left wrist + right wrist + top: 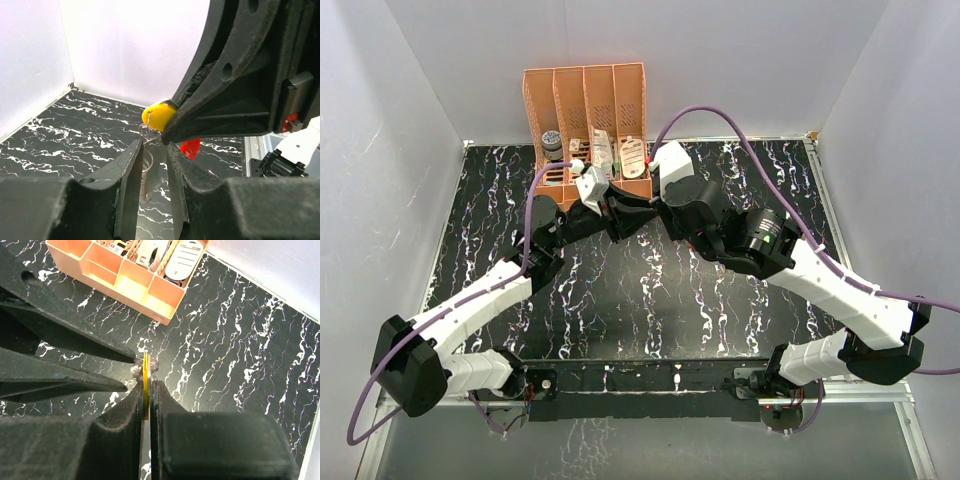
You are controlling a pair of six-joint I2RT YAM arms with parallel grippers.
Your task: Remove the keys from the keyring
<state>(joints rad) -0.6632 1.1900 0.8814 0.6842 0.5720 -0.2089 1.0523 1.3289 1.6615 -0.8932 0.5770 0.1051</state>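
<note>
walls: plain white | tabletop: black, white-veined marble | light: even

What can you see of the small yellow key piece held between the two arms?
The small yellow key piece is flat and smooth with a rounded end, blade-thin seen edge-on. It stands on edge above the black marbled table, clamped in the shut right hand. A thin metal wire ring passes through its rim and hangs beneath it.
</note>
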